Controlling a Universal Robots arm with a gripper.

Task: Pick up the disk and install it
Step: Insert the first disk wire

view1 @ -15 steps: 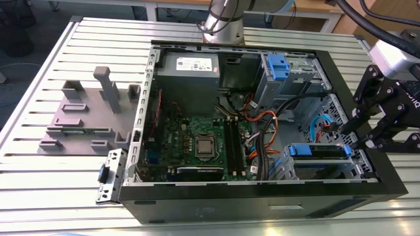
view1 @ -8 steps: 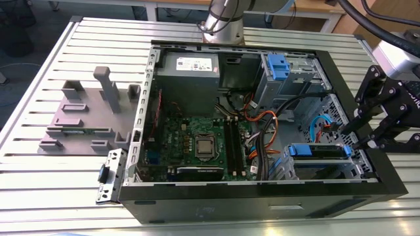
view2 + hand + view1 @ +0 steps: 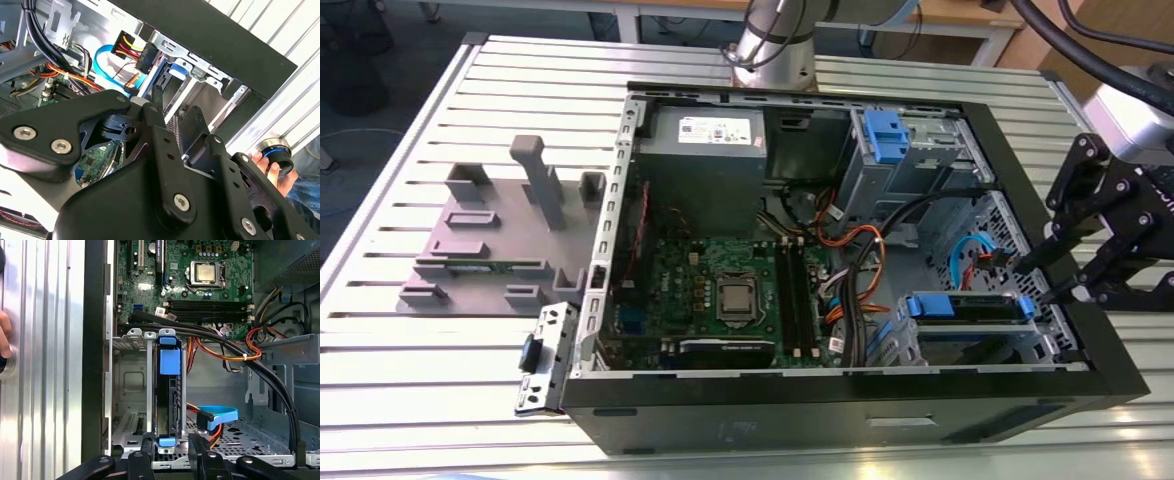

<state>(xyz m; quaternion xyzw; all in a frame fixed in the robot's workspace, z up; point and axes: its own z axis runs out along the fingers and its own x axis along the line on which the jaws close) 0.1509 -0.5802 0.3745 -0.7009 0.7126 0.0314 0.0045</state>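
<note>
Black end effector (image 3: 170,452) linkage sits closest to you in both wrist views, fingers parted either side of the disk (image 3: 169,395) without clamping it. Disk: seated upright in the drive cage (image 3: 135,390) of the open computer case (image 3: 854,400), blue bracket showing. Case: lying on the slatted counter (image 3: 400,370). Motherboard (image 3: 720,290) exposed. Person's hand (image 3: 280,172) resting at the counter edge.

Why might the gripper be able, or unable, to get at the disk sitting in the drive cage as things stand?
Probably able. In the first wrist view the disk stands on edge in the drive cage, its blue bracket end facing the gripper just below. The cables arc off to one side, leaving that approach free.
</note>
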